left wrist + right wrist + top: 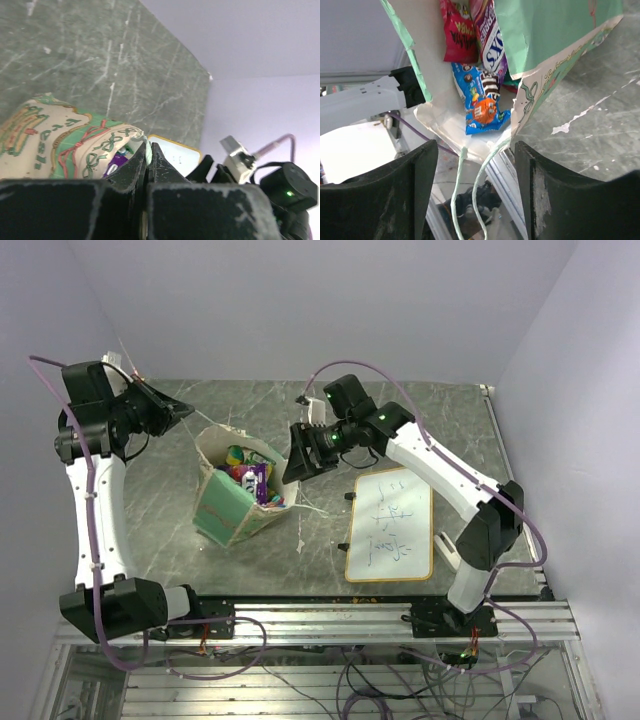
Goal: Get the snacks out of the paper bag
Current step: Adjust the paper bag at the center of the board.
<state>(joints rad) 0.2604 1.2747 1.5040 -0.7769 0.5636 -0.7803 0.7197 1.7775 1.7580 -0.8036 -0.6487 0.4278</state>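
Observation:
The paper bag [228, 508] lies tilted on the table, its mouth open toward the right. Inside show a purple packet [256, 480], a green-yellow one [235, 453] and a red one [276, 502]. My left gripper [186, 411] is raised left of the bag and shut on its string handle [144, 150]; the bag [55, 142] hangs below it. My right gripper [298, 456] is open at the bag's mouth. In the right wrist view my gripper [476, 175] faces a blue candy packet [482, 102], a red packet [457, 32] and a purple packet [489, 42]. The other handle [462, 195] hangs between the fingers.
A whiteboard with writing [392, 525] lies flat to the right of the bag, under my right arm; it also shows in the left wrist view [176, 154]. The table's back edge meets the wall. A metal rail [330, 620] runs along the near edge.

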